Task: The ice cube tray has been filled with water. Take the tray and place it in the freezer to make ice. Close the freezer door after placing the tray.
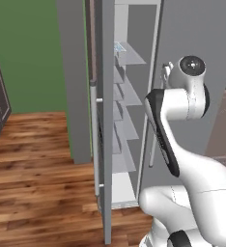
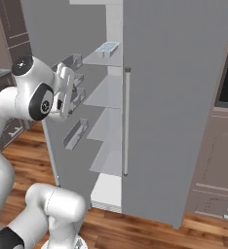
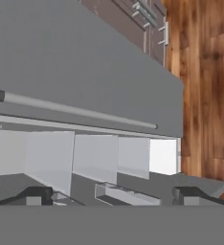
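Ice cube tray (image 2: 107,47): one flat white rectangle with pale blue cells of water (image 2: 108,46), lying on the top shelf (image 2: 106,58) of the freezer (image 1: 126,103). White shelves stand stacked in the narrow grey compartment; four show clearly below the tray's shelf from the right base view. One freezer door (image 1: 105,120) stands swung open, edge-on in the left base view, with its long bar handle (image 1: 94,140). The other grey door (image 2: 174,107) is shut, carrying one vertical handle (image 2: 126,121). The end effector (image 3: 114,195) is released, fingers spread wide and grasping nothing. Wooden floor (image 1: 33,164), green wall (image 1: 28,53), dark brown cabinets (image 2: 218,160).
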{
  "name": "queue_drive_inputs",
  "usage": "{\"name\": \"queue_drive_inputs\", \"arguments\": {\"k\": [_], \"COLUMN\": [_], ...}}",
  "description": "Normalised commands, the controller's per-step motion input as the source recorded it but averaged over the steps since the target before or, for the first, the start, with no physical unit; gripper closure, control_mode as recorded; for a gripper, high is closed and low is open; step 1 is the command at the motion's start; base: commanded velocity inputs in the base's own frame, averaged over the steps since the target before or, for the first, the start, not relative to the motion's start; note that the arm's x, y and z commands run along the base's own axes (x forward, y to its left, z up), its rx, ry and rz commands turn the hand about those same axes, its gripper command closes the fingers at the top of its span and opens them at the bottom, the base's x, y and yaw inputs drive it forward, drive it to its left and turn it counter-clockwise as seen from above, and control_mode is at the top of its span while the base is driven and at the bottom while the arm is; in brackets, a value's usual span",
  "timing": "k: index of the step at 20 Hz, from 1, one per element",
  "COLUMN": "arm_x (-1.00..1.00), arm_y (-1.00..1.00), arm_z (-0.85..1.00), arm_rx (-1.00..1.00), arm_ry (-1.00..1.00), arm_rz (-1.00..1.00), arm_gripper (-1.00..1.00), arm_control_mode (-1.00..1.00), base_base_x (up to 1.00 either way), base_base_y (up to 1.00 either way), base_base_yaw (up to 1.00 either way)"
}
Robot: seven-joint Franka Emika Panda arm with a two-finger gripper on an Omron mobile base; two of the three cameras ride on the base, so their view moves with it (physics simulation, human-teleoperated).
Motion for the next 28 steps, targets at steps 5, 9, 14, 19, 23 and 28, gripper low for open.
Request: {"name": "queue_drive_inputs", "arguments": {"k": [5,9,14,19,23,28], "arm_x": [-0.15,-0.56,-0.87,-0.68,-0.19,-0.02], "arm_y": [0.01,0.01,0.00,0.02,0.28,0.73], "arm_z": [0.00,0.00,0.00,0.00,0.00,0.00], "arm_rx": [0.00,-0.01,-0.09,-0.22,-0.40,-0.58], "arm_ry": [0.00,0.00,-0.03,0.03,0.18,0.32], "arm_rz": [-0.03,0.03,0.15,0.28,0.39,0.34], "arm_gripper": [-1.00,-1.00,-1.00,-1.00,-1.00,-1.00], "arm_control_mode": [-1.00,-1.00,-1.00,-1.00,-1.00,-1.00], "base_base_x": [0.00,0.00,0.00,0.00,0.00,0.00], "base_base_y": [0.00,0.00,0.00,0.00,0.00,0.00], "base_base_yaw": [0.00,0.00,0.00,0.00,0.00,0.00]}}
